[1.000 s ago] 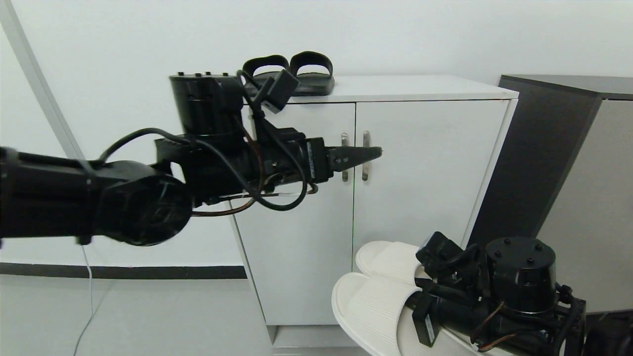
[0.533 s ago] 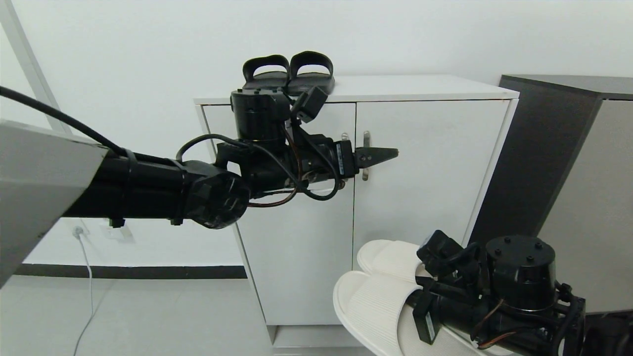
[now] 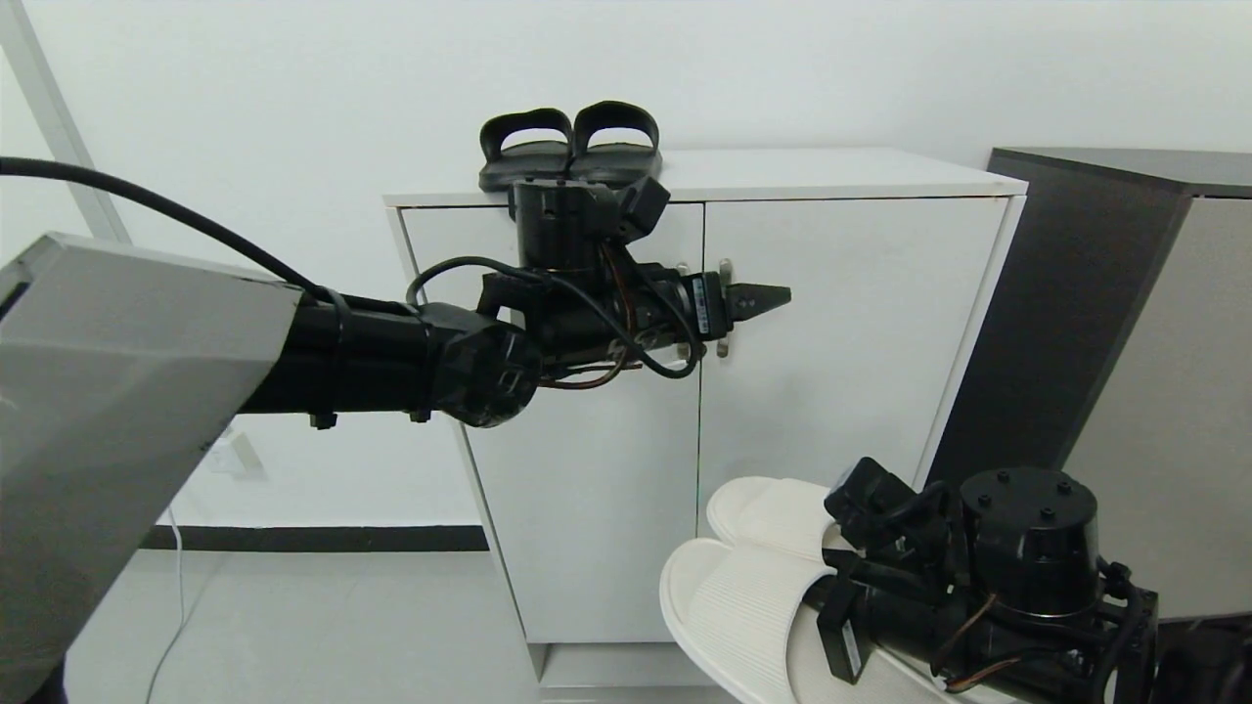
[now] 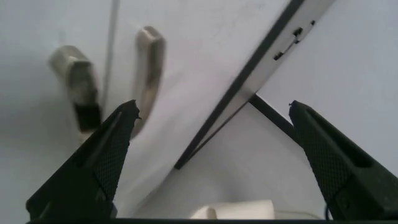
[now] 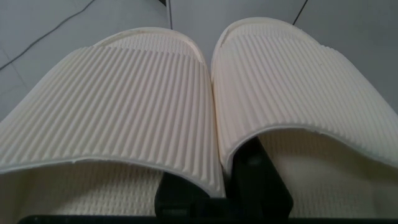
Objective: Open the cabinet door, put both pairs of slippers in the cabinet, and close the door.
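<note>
The white cabinet (image 3: 831, 391) stands against the wall, and its two doors are both closed. A dark grey unit (image 3: 1076, 323) stands just beside it on the right. The left arm (image 3: 391, 357) is stretched across the front of the left door, at the height of the handles. The white slippers (image 3: 753, 577) are low in front of the right door, side by side with the toes pointing to the left. The right tool (image 5: 224, 186) is closed on them and pinches the inner edges of the two straps together. The black slippers (image 3: 572, 147) lie as a pair on top of the cabinet, above the left door. The left tool (image 3: 763, 293) is in front of the two metal handles at the middle of the cabinet. Its fingers (image 4: 93, 168) are spread wide and hold nothing. One fingertip lies in front of the right door handle (image 4: 148, 74); whether it touches, I cannot tell.
</note>
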Controlling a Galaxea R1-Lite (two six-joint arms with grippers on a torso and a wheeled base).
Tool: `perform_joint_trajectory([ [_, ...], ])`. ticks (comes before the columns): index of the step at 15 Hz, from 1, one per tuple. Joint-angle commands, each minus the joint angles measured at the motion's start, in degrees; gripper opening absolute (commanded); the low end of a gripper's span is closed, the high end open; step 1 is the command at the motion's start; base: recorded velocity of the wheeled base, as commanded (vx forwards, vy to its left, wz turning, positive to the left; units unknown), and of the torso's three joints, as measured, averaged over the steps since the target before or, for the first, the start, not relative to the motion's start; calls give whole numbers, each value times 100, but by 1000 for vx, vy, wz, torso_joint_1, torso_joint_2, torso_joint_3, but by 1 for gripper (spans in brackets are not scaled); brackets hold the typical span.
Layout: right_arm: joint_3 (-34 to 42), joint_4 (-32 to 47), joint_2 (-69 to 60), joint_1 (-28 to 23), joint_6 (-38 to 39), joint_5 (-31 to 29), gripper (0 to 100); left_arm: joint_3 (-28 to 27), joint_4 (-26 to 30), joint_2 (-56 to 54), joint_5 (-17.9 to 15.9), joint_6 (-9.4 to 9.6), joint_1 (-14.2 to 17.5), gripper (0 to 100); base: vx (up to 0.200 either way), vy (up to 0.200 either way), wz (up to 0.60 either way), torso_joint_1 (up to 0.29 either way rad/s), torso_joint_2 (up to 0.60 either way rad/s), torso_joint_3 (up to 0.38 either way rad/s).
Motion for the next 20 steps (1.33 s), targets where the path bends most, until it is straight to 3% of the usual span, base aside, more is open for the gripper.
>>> perform_joint_trajectory([
  [1, -5, -5, 10, 5, -2, 2, 0, -175, -5, 165, 109, 3, 14, 100, 0, 0, 0, 0, 0, 0],
  [6, 21, -5, 10, 5, -2, 10, 0, -351, 4, 341, 109, -6, 6, 100, 0, 0, 0, 0, 0, 0],
  [7, 57, -5, 1, 13, -11, 28, 0, -342, 4, 332, 100, -6, 6, 0, 0, 0, 0, 0, 0, 0],
  [12, 197, -13, -51, 75, -28, 133, 0, -78, -14, 86, 92, -14, -3, 0, 0, 0, 0, 0, 0, 0],
  [20, 338, -5, -218, 216, -46, 292, 0, 1407, -207, -1057, 127, 65, -328, 0, 0, 0, 0, 0, 0, 0],
])
